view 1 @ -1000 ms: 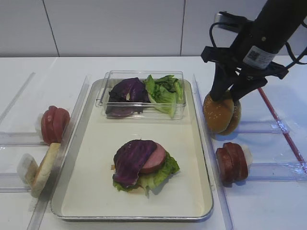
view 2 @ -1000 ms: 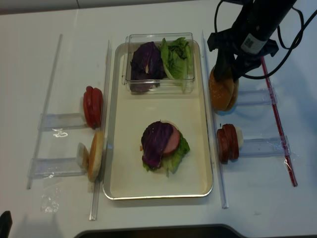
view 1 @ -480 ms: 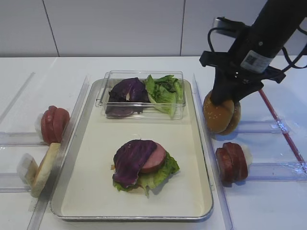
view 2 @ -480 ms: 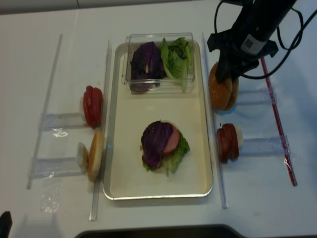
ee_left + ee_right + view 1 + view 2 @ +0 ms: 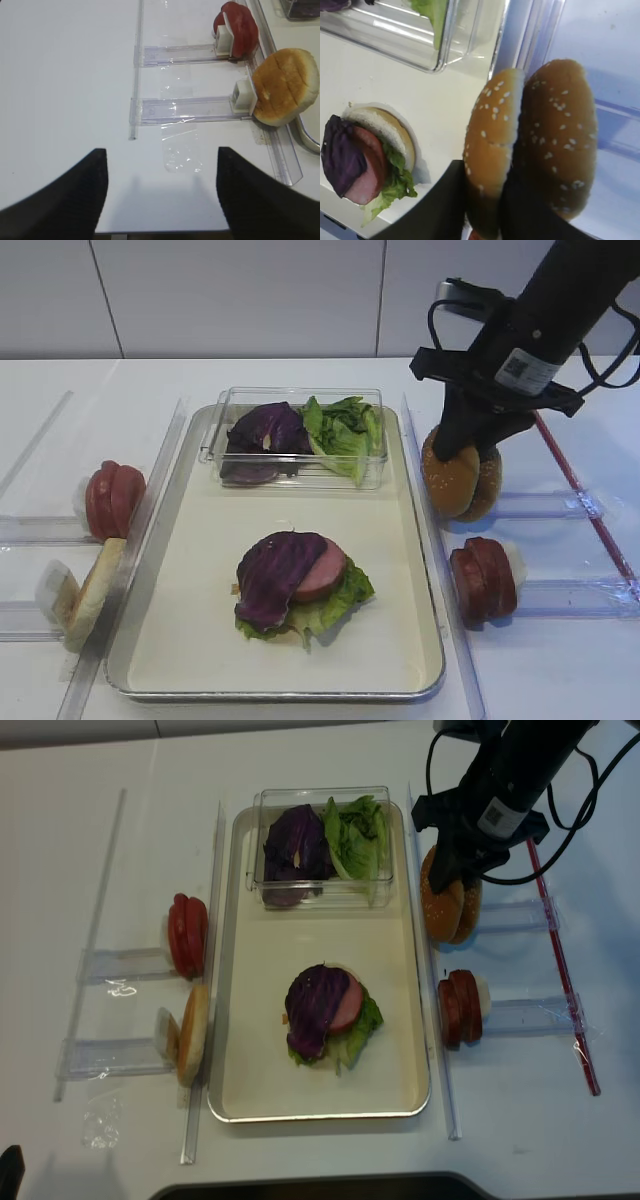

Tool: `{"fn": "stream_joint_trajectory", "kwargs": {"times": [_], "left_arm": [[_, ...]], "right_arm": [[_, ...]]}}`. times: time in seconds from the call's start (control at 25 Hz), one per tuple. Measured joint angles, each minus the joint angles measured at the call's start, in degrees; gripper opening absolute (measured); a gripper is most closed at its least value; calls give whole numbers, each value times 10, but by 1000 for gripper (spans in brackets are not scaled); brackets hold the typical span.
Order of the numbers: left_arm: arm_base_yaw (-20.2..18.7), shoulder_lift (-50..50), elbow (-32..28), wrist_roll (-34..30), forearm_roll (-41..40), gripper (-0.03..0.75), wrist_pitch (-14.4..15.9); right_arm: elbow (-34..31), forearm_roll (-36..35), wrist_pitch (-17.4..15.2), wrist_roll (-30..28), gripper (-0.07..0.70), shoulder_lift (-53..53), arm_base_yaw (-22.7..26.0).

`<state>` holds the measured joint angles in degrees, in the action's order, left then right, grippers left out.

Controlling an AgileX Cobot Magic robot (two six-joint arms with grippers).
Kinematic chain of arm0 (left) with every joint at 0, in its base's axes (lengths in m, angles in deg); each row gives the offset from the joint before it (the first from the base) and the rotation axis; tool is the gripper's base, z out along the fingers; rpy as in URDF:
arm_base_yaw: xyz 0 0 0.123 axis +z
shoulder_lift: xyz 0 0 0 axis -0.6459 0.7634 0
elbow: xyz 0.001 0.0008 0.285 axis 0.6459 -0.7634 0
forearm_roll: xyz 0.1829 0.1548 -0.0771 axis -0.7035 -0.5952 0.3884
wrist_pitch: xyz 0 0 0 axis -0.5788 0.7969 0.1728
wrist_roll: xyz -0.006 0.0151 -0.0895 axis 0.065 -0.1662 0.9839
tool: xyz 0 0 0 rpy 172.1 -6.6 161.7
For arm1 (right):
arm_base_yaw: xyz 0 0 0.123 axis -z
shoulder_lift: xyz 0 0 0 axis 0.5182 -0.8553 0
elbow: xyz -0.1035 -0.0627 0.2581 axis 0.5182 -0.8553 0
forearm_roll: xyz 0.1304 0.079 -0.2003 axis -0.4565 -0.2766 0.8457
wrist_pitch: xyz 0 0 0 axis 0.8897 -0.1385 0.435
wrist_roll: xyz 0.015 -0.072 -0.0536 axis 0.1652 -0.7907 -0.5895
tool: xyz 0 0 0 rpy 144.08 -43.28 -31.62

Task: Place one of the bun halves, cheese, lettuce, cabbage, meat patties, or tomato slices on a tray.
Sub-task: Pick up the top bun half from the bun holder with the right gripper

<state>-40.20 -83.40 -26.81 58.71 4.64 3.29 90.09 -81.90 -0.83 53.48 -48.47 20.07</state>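
Two sesame bun halves stand on edge in a clear holder right of the tray [image 5: 200, 570]. My right gripper [image 5: 466, 445] comes down from above, shut on the left bun half [image 5: 446, 476] [image 5: 492, 145]. One finger [image 5: 447, 200] presses its tray-side face. The other finger sits in the gap to the twin [image 5: 488, 486] [image 5: 560, 135]. On the tray lies a stack [image 5: 296, 580] of pale bun, lettuce, a red slice and cabbage. My left gripper [image 5: 161, 152] hangs open over bare table, holding nothing.
A clear box [image 5: 295, 437] at the tray's far end holds cabbage [image 5: 265, 430] and lettuce [image 5: 345, 435]. Meat patties [image 5: 483, 578] stand in a holder at the right. Tomato slices [image 5: 112, 500] and a pale bun half [image 5: 90, 595] stand at the left. A red strip [image 5: 585, 500] lies far right.
The right gripper's fingers have narrowed onto the left sesame bun half. The gripper and that bun have shifted slightly left, away from the twin. The left gripper has not moved.
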Motion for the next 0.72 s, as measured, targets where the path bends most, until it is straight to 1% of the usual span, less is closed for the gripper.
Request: {"fn": "stream_joint_trajectory", "kwargs": {"times": [0.12, 0.72], "left_arm": [[0, 0, 0, 0, 0, 469, 0], [0, 0, 0, 0, 0, 469, 0]], "right_arm": [[0, 5, 0, 4, 197, 0, 0], [0, 15, 0, 7, 160, 0, 0]]}}
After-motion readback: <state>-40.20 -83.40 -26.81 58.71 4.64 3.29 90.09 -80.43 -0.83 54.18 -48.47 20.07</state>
